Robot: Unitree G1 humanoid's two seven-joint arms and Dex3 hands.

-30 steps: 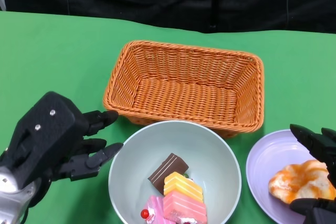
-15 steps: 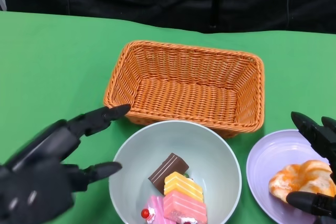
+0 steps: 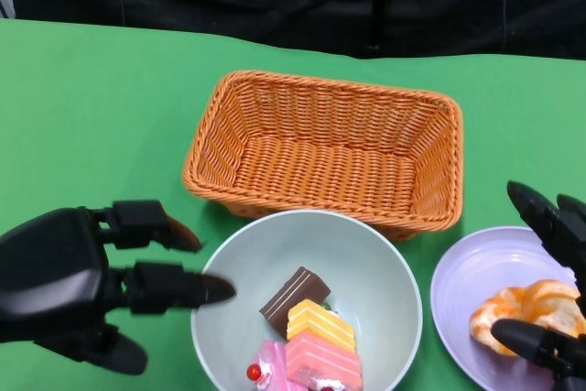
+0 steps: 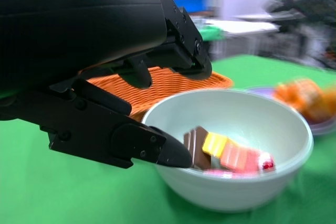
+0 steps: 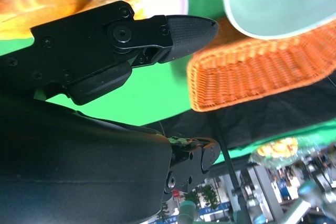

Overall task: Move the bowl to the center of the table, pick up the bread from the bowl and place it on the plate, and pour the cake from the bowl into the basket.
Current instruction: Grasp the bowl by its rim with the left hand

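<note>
Head view shows the bread (image 3: pixel 529 316) already on the plate (image 3: pixel 462 283) under the open, empty right robot hand (image 3: pixel 548 290). Cake (image 3: pixel 307 334) remains in the bowl (image 3: pixel 366 254) — just beside the open left robot hand (image 3: pixel 87 281) — unpoured into the basket (image 3: pixel 330 148).

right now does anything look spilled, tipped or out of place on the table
Nothing stands out. The bowl sits upright with the cake pieces inside, the bread lies on the plate, and the basket stands level behind them with nothing visible inside.
</note>
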